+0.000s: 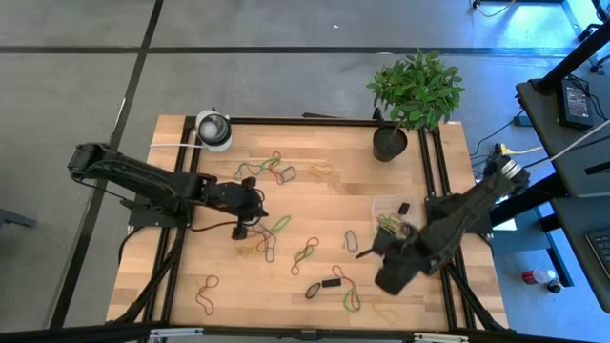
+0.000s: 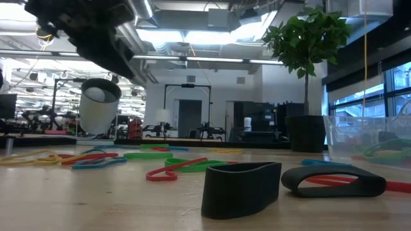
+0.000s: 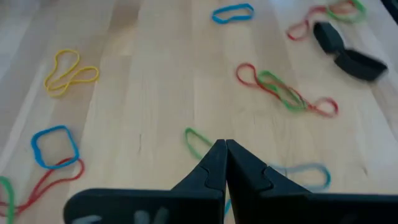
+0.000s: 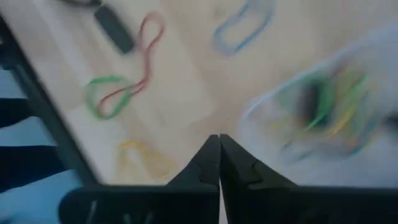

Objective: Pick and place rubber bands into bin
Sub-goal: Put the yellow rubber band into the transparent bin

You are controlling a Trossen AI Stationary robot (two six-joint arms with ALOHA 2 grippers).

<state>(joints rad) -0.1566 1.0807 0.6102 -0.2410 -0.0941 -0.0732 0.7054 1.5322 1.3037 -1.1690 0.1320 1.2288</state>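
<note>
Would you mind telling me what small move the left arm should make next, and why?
Probably open the left end effector and lower it onto the green rubber band just ahead of its tips. Its fingers are shut and seem to hold nothing, many bands still lie on the table, and the right end effector is near the bin.

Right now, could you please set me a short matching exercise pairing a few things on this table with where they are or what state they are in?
Things:
1. bin
2. plant pot
3. white roll
4. left gripper

Places or states:
A. far left corner of the table
B. shut, above scattered bands
C. holds rubber bands, by the right gripper
D. far right of the table

Pairs: 1-C, 2-D, 3-A, 4-B
</note>
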